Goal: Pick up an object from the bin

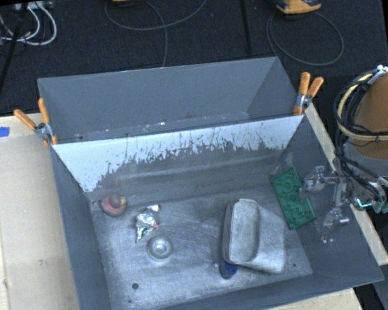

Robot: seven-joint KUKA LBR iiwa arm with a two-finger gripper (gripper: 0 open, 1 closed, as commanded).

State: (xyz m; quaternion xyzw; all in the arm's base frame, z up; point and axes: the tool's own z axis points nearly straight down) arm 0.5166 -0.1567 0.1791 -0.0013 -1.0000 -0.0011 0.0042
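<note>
The hand [326,201] hangs over the bin's [199,297] right slope, fingers apart with nothing between them. Just beside it, toward the bin's middle, a flat green studded plate [292,198] leans on that slope. Farther out from the hand lies a grey folded cloth [248,236] with a blue thing [228,270] peeking from under it. Well away from the hand sit crumpled foil [146,223], a clear round cap [159,248] and a pinkish ball [113,204].

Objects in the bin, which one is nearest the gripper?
The flat green plate at the right side of the bin, just beside the gripper. The grey pouch, the crumpled foil and the pinkish ball all lie farther left.
</note>
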